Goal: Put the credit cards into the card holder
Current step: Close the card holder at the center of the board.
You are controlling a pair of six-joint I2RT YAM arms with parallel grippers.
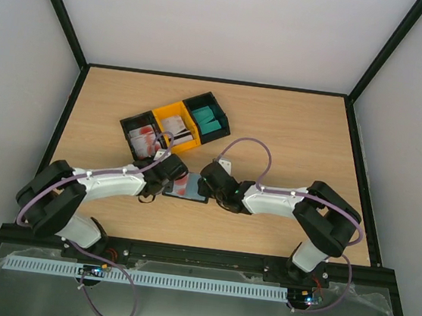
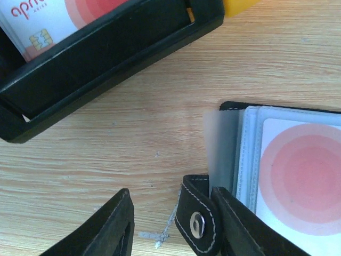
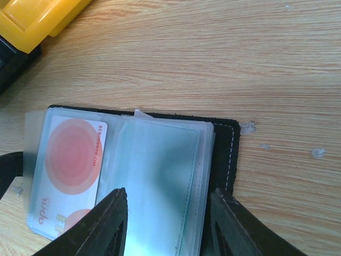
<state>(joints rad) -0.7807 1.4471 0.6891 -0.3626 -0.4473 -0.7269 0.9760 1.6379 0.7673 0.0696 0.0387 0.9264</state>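
Both arms sit bolted at the near edge behind a slotted white duct [image 1: 181, 283], elbows flared outward, forearms folded inward and low, wrists meeting mid-surface. Left claw [image 2: 170, 200]: fingers [image 2: 114, 229] apart, straddling the holder's snap tab [image 2: 197, 221]; the tab lies against the one finger, with a clear gap to the other. Right claw [image 3: 168, 197]: part-way apart, down over the right half of the holder [image 3: 230, 144]; cannot tell whether it grips or only presses. The holder lies open and flat between the two claws, clear sleeves [image 3: 154, 170] up, with a red-and-white card [image 3: 69, 160] in the left sleeve. Just beyond, a diagonal row of touching bins: a black bin [image 1: 132, 128] with red-and-white cards [image 1: 146, 141], a yellow bin [image 1: 167, 113] with striped white cards [image 1: 179, 133], and a second black bin [image 1: 200, 99] with teal cards [image 1: 209, 123]. The surface [image 1: 298, 130] is pale wood grain with a few white scuffs, edged by a black frame [image 1: 220, 80]. Plain white walls [image 1: 226, 22] enclose it.
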